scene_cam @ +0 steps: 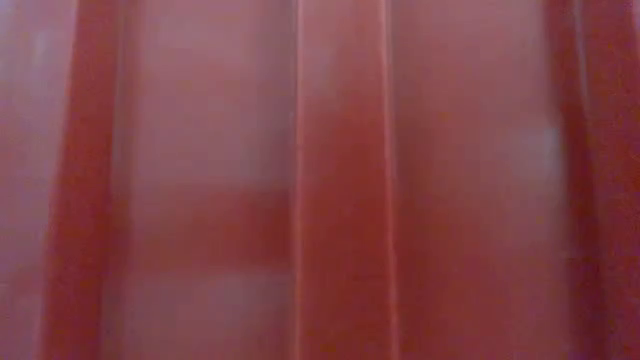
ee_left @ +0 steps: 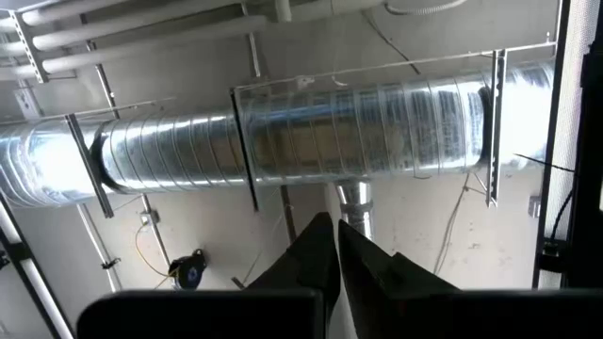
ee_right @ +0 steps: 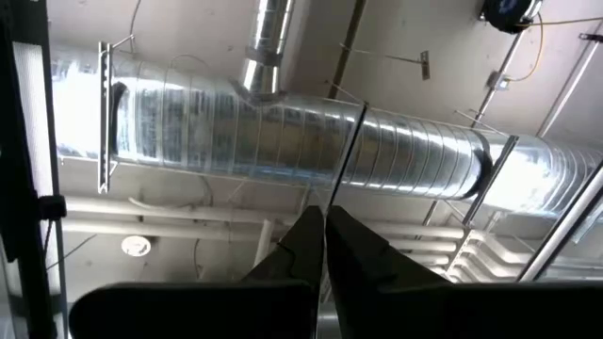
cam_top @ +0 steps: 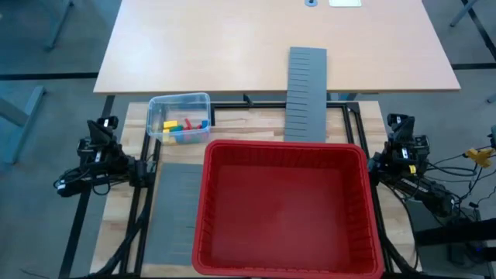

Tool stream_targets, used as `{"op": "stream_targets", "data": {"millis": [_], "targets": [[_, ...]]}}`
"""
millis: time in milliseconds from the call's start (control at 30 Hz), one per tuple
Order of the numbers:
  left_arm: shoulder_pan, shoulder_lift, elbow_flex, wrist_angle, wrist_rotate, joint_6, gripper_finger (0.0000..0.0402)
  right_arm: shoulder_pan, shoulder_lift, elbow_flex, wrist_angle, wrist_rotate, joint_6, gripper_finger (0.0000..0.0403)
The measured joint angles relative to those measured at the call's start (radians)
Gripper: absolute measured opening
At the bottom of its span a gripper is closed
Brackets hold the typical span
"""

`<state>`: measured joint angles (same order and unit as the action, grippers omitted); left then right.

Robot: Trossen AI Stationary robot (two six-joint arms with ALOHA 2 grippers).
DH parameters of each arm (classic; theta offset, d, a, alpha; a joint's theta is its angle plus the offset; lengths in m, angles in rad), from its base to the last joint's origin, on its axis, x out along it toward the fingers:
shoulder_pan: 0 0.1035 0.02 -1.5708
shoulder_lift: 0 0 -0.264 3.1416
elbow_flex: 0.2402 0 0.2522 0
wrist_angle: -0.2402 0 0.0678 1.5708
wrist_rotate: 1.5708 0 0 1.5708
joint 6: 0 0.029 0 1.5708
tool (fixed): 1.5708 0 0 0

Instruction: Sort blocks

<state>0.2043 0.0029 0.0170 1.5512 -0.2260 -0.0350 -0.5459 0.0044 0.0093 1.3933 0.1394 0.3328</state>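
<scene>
Biggest item: red bin [cam_top: 287, 208], open top, sitting on the wooden work table [cam_top: 256, 124] toward the near side, slightly right of centre. Nothing visible inside it from above. Low view is fully blocked by the bin's red ribbed wall [scene_cam: 340, 180].

Beyond the work table: a larger pale tabletop [cam_top: 232, 46] across the far side.

Two grey slotted divider panels. One [cam_top: 308, 93] lies lengthwise from the pale tabletop onto the work table, its near end at the bin's far rim, right of centre. The other [cam_top: 177, 217] lies flat on the work table, just left of the bin, running along its left wall.

Clear tub [cam_top: 179, 118] sits far-left of the bin, near its far-left corner, apart from the far panel. The blocks [cam_top: 184, 128] are all inside the tub: yellow, red, green and blue pieces piled together; count can't be told from above.

Arms parked. Left gripper [ee_left: 337, 247] is off the table's left edge, level with the tub, pointed up at the ceiling ductwork [ee_left: 283, 141]; fingers pressed together, holding nothing. Right gripper [ee_right: 325, 234] is off the right edge beside the bin's far-right corner, also aimed at the ceiling duct; fingers together, nothing between them.
</scene>
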Motion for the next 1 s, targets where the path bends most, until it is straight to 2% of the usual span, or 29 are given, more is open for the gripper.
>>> {"op": "stream_targets", "data": {"millis": [433, 633, 867, 1000], "targets": [[0.0, 0.0, 0.0, 0.0, 0.0, 0.0, 0.0, 0.0, -0.002, 0.0, 0.008, 0.0, 0.011, 0.0], [0.0, 0.0, 0.0, 0.0, 0.0, -0.001, 0.0, 0.0, 0.002, 0.0, 0.004, -0.01, 0.104, 0.0], [0.0, 0.0, 0.0, 0.0, 0.0, -0.139, 0.0, 0.0, 0.004, 0.0, 0.003, -0.008, 0.144, 0.0], [0.0, 0.0, 0.0, 0.0, 0.001, -0.145, 0.0, 0.0, 0.004, 0.002, 0.002, -0.008, 0.146, 0.0]]}}
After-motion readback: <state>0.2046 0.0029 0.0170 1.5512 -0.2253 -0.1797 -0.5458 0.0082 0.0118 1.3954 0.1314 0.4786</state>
